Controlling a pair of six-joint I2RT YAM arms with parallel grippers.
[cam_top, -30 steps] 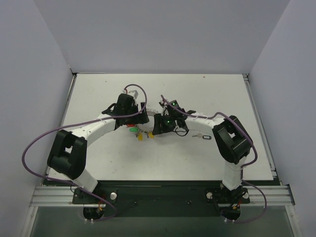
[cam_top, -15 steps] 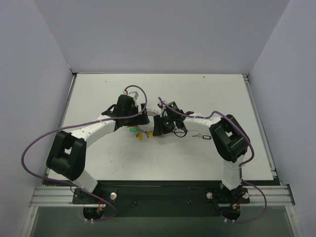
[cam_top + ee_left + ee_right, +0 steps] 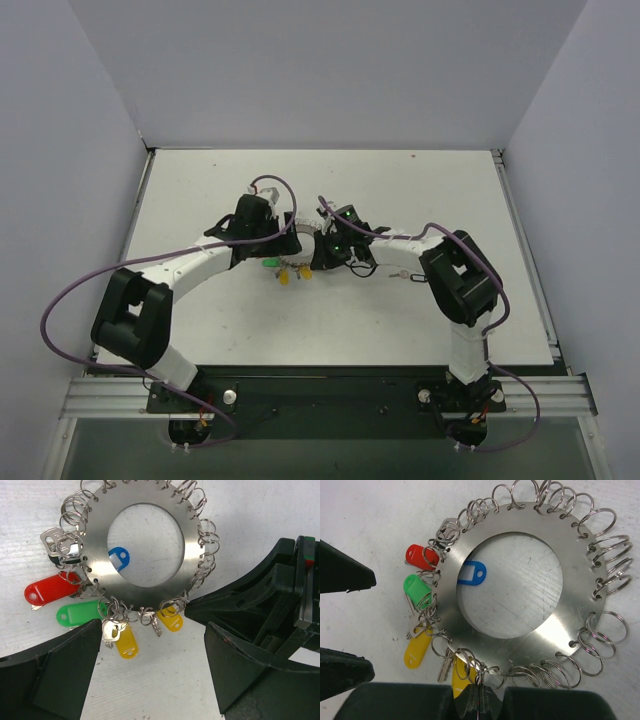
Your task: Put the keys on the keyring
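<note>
The keyring is a flat silvery disc with a big hole and several small wire rings along its rim; it lies flat on the table. Keys with red, green and yellow heads hang on its rim rings. A blue tag lies inside the hole. My right gripper is shut on one small wire ring at the disc's near edge, beside a yellow key. My left gripper stands open above the table, with the yellow keys in view between its fingers.
A small loose key lies on the white table to the right of the right wrist. The right gripper's black body fills the right side of the left wrist view, close to the left fingers. Grey walls enclose the table.
The right gripper has closed from half open onto the small wire ring, and the right arm has edged left. The left gripper stays open.
</note>
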